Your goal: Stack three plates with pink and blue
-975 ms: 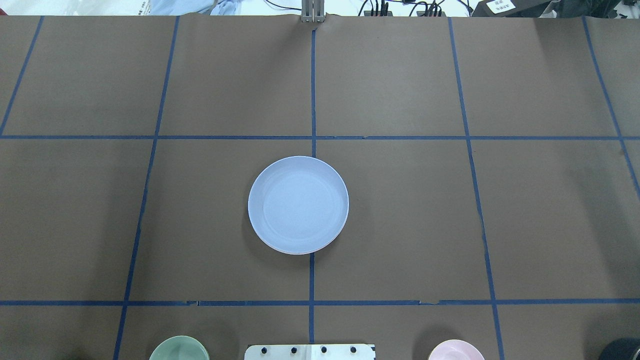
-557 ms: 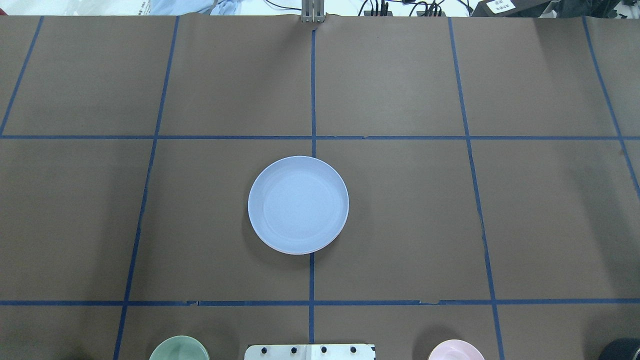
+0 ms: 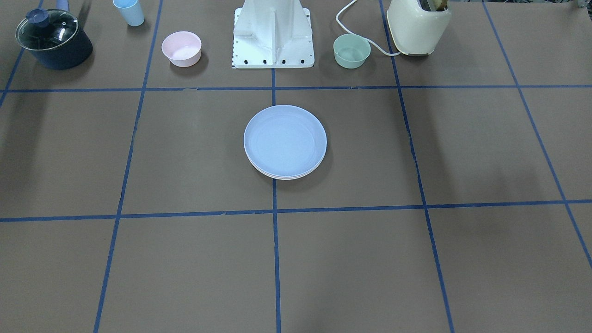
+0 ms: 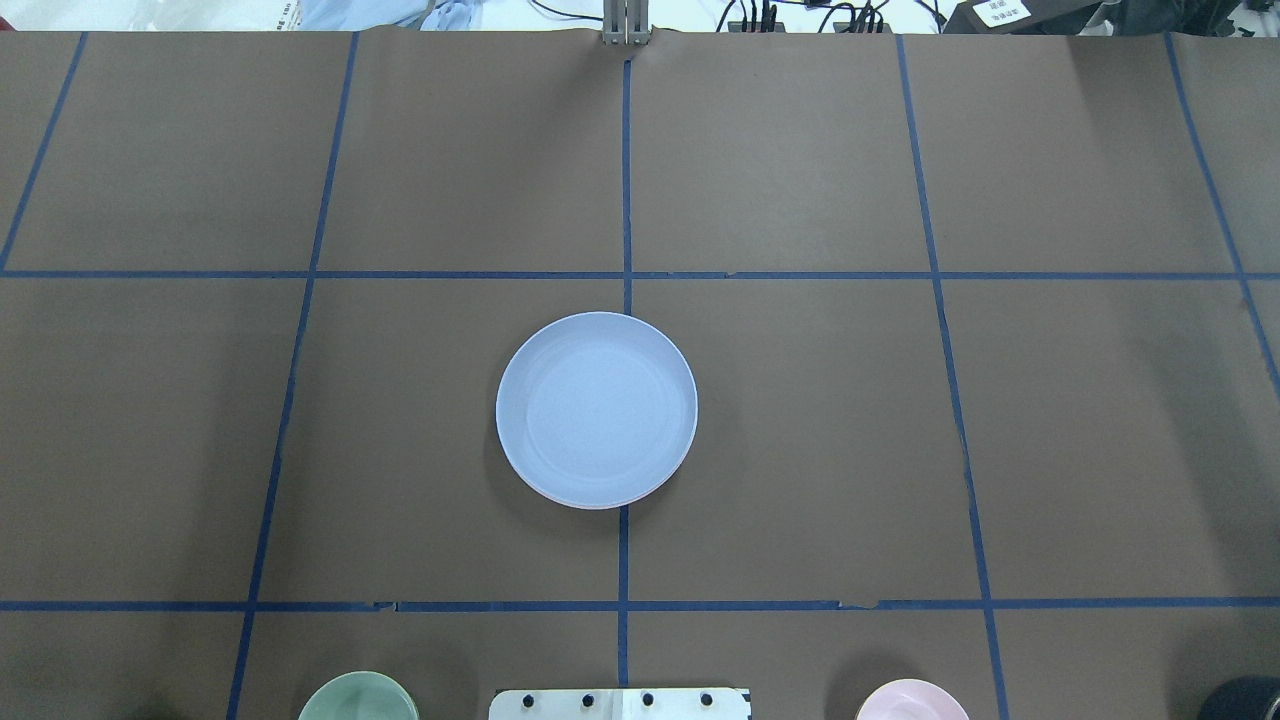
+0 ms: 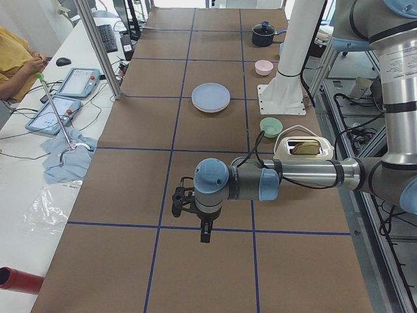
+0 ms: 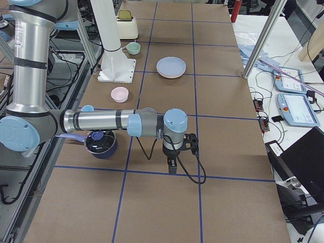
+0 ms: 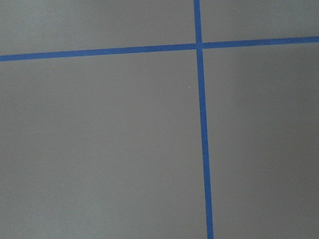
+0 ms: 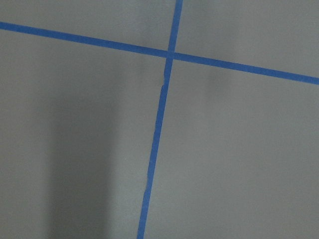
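The light blue plate (image 4: 596,408) lies at the table's middle on top of a stack; it also shows in the front view (image 3: 285,140). Pale rims of plates under it (image 3: 286,177) show at the stack's edge; I cannot tell their colours, so the pink plate is hidden. My left gripper (image 5: 204,235) shows only in the left side view, pointing down over bare table far from the stack. My right gripper (image 6: 172,167) shows only in the right side view, also far from the stack. I cannot tell whether either is open or shut. Both wrist views show only brown table and blue tape.
Near the robot base (image 3: 273,37) stand a small pink bowl (image 3: 181,48), a green bowl (image 3: 351,51), a light blue cup (image 3: 129,11), a dark lidded pot (image 3: 53,39) and a cream toaster (image 3: 417,25). Blue tape lines grid the brown table.
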You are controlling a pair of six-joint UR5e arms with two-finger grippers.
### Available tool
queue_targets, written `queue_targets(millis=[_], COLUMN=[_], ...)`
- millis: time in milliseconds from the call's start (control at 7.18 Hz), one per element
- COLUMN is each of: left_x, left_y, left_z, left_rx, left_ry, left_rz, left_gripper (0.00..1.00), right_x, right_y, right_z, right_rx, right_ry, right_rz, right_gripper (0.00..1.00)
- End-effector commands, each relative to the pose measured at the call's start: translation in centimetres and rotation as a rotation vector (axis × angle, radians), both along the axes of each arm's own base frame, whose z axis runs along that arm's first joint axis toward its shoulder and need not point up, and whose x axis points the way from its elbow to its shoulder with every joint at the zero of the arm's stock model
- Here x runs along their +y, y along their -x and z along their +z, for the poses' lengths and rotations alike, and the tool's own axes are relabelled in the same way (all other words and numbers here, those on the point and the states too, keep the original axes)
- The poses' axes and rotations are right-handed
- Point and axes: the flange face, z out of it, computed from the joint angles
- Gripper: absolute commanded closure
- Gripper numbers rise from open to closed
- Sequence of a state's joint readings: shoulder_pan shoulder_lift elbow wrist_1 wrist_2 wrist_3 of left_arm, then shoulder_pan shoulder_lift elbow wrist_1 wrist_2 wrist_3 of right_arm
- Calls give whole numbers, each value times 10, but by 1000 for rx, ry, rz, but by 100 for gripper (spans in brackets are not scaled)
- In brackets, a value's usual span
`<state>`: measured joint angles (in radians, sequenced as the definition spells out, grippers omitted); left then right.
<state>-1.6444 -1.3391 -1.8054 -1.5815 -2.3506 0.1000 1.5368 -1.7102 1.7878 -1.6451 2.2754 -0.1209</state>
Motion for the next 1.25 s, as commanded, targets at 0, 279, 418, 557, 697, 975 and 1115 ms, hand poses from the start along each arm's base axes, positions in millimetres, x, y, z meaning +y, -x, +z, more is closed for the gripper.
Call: queue_targets(millis=[0,279,418,557,697,975,1115], left_x=[0,0,1,1,1,1,0], left_y=[0,1,0,1,1,0,0], left_z=[-1,-1,0,0,1,0,-1], left_rx=[1,1,0,0,0,-1,-1], left_ry=[-3,-3,2,2,2,1,-2], left_rz=[1,-1,0,-2,-1,1,1], left_gripper=[0,0,0,0,0,0,0], right_x=[1,2,2,1,1,0,1], right_y=[0,0,0,0,0,0,0], right_z=[0,2,-4,-4,-7,-14,-14], right_rx=[-4,-4,-4,-2,0,-5,-8], right_ry=[0,3,-9,-17,-28,-40,-39], right_rz=[1,0,0,-8,-13,-12,-11], right_gripper=[0,0,0,0,0,0,0])
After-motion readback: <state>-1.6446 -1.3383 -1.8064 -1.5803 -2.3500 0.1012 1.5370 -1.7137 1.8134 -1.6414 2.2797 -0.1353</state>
